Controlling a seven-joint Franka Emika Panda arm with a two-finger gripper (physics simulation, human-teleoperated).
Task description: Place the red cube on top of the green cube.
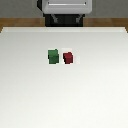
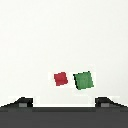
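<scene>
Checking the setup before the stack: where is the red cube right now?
The red cube sits on the white table, just to the exterior view's right of the green cube, with a narrow gap between them.

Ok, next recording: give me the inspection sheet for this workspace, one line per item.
Surface: white table, plain.
Job's things: green cube and red cube side by side on the table, a small gap between them, green on the exterior view's left; not stacked.
Clutter: nothing seen.
Pincer: above the table, fingers wide apart, holding nothing.
Cables: nothing seen.
Surroundings: robot base at the far table edge; brown floor beyond.
</scene>
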